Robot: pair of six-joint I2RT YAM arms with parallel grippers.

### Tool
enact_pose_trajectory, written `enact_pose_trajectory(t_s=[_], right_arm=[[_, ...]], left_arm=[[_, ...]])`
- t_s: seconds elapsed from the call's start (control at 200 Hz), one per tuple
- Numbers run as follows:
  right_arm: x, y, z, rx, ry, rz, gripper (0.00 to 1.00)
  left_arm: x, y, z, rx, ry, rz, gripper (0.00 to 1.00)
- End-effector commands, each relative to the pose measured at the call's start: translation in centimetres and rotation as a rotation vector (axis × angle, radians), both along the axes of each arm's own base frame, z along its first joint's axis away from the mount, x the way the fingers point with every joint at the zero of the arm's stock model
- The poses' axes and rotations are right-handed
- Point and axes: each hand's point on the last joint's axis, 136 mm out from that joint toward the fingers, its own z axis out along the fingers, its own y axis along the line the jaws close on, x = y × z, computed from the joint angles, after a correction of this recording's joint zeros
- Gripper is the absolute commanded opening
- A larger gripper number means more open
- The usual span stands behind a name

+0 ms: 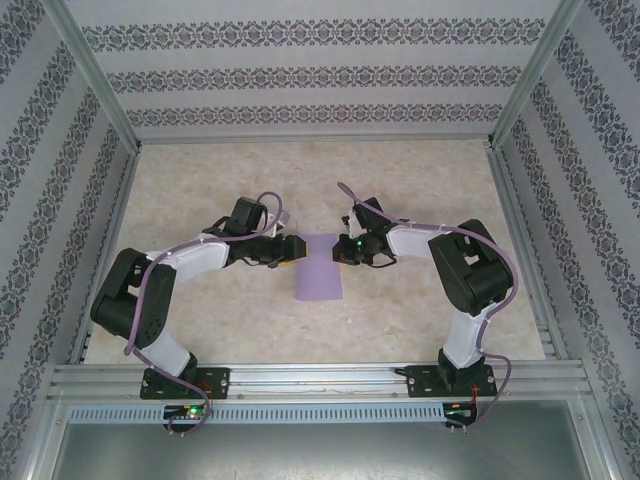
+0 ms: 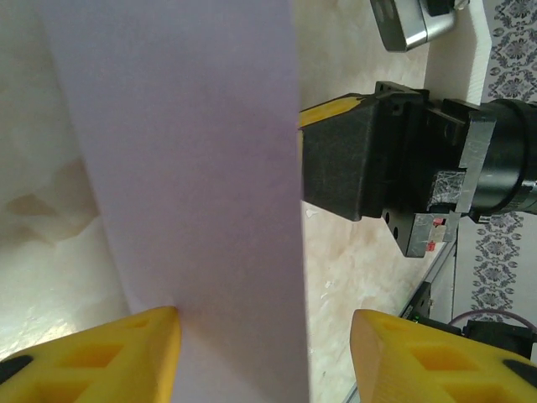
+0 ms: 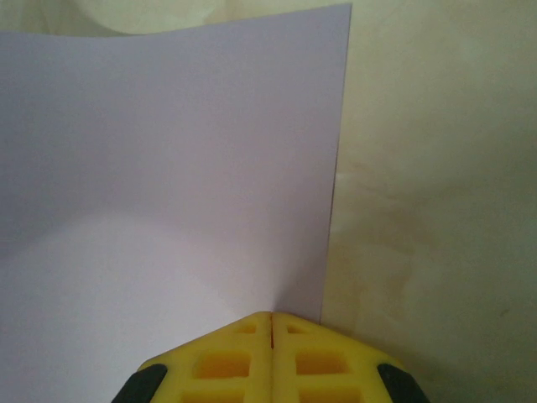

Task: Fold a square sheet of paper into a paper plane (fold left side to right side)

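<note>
The square sheet of paper [image 1: 318,270] lies on the table as a narrow lavender rectangle, its left side curled up, between my two grippers. My left gripper [image 1: 293,250] is at its upper left edge and stands open. In the left wrist view the paper [image 2: 193,168] runs between the yellow fingers [image 2: 126,353], and the left finger touches its surface. My right gripper [image 1: 346,250] is at the paper's upper right edge, shut. In the right wrist view its closed tips [image 3: 273,317] rest on the paper [image 3: 168,168], close to the right-hand edge. The right gripper's black body [image 2: 352,159] shows in the left wrist view too.
The marbled beige tabletop [image 1: 420,190] stretches around the paper, with patterned walls on three sides. An aluminium rail [image 1: 320,378] carries both arm bases at the near edge.
</note>
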Motion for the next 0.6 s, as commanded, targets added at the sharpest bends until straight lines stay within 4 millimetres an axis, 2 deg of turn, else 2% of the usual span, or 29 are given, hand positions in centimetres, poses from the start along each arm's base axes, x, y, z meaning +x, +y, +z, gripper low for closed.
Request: enact_pose_trajectory(t_s=[0.0, 0.295, 0.44, 0.595], right_arm=[[-1.6, -0.9, -2.9, -0.068, 0.07, -0.01, 0.01], [-1.5, -0.2, -2.1, -0.01, 0.056, -0.016, 0.01], [-1.3, 0.1, -1.5, 0.008, 0.046, -0.018, 0.01], [-1.3, 0.2, -1.4, 0.016, 0.045, -0.019, 0.01]], left_arm=[[0.6, -1.5, 0.3, -0.026, -0.014, -0.022, 0.56], [1.0, -2.3, -1.0, -0.017, -0.002, -0.033, 0.55], [1.0, -2.1, -2.0, 0.016, 0.006, -0.028, 0.48], [1.3, -2.1, -2.7, 0.032, 0.01, -0.015, 0.37]])
